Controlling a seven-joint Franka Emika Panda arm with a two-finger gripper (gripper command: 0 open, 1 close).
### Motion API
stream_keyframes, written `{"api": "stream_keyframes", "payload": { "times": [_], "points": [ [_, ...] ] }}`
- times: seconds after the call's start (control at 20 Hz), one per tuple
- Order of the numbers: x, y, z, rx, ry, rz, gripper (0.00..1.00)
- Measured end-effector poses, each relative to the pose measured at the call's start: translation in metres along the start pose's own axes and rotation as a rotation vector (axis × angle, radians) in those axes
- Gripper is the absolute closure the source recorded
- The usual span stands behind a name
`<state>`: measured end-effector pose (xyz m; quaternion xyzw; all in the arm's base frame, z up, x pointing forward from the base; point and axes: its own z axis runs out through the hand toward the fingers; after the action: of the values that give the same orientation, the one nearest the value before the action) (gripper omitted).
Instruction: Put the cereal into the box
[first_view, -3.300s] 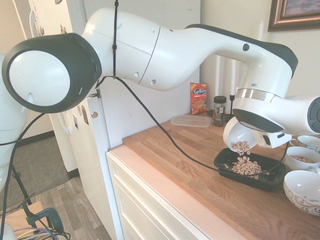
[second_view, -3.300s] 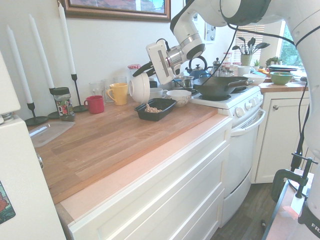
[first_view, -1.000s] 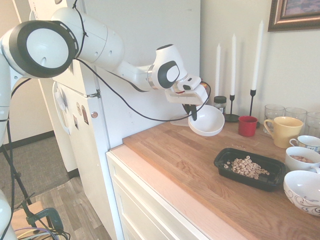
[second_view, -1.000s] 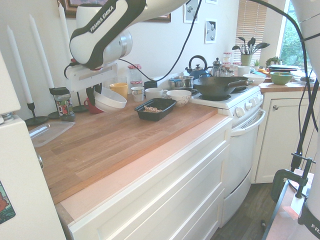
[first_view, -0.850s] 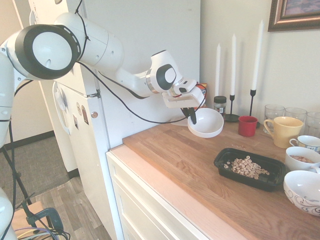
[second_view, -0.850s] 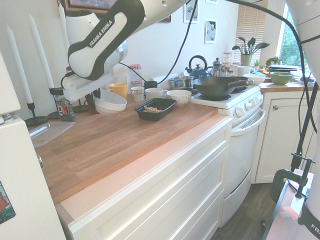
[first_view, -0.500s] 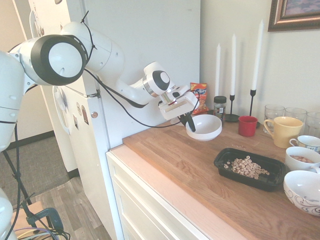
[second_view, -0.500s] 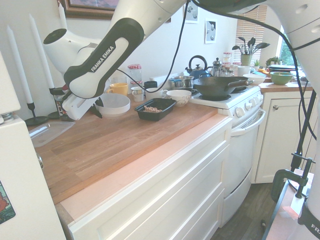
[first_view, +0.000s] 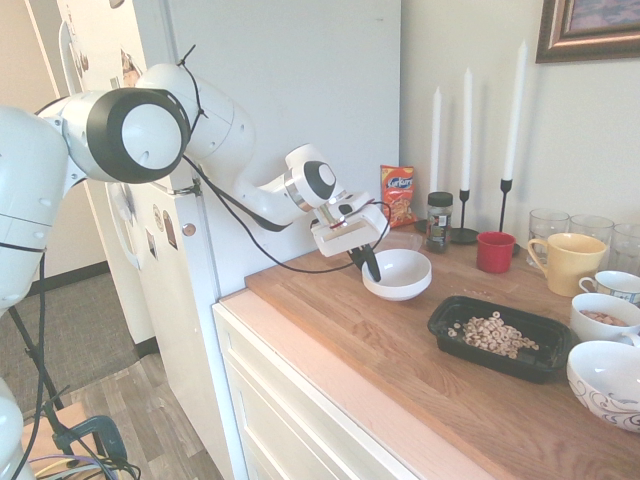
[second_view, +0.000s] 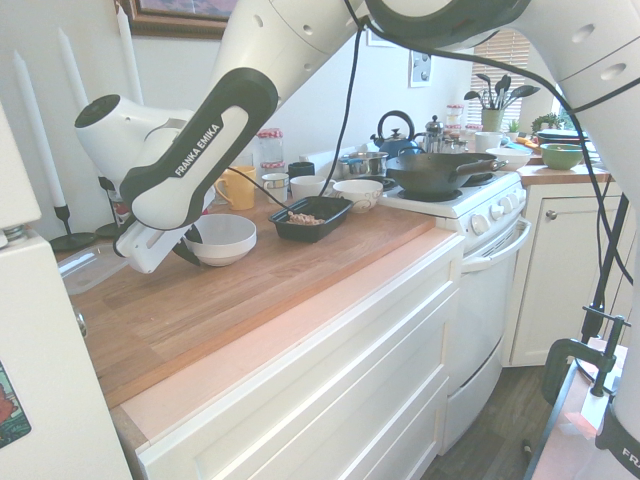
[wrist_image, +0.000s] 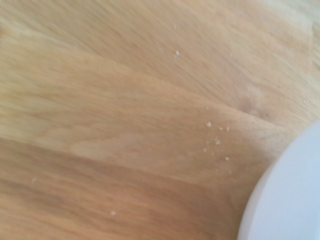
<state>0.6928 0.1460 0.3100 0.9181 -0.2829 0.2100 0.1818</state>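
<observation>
cereal lies as a loose heap of light-tan rings inside the box — the shallow black tray on the wooden counter, toward the right in the first exterior view. in the second exterior view the same box sits farther along the counter, near the stove, with the cereal showing as a small pale patch in it.

the gripper reaches down at a slant from the white arm, and its fingers are pinched on the left rim of a plain white bowl (the bowl looks empty). the bowl is upright, at or just above the counter; i can't tell whether it touches. it is well apart from the box, to the box's left in the first exterior view. in the second exterior view the gripper grips the near-left edge of the bowl.

the wrist view shows blurred wood grain with a few pale crumbs and a curved white edge of the bowl at one corner.

behind the bowl, against the wall — an orange snack bag, a dark jar, white candles in black holders, a red cup and a yellow mug. more white bowls stand right of the box.
</observation>
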Motion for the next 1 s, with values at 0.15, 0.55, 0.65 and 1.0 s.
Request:
{"api": "stream_keyframes", "payload": {
  "times": [0.15, 0.55, 0.65, 1.0],
  "points": [
    [0.0, -0.002, 0.002, -0.002, 0.0, 0.0, 0.0],
    [0.004, -0.007, -0.001, 0.011, -0.02, 0.024, 0.0],
    [0.006, -0.007, -0.002, 0.023, -0.035, 0.04, 0.0],
    [0.02, -0.006, -0.014, 0.08, -0.078, 0.122, 0.0]
  ]
}}
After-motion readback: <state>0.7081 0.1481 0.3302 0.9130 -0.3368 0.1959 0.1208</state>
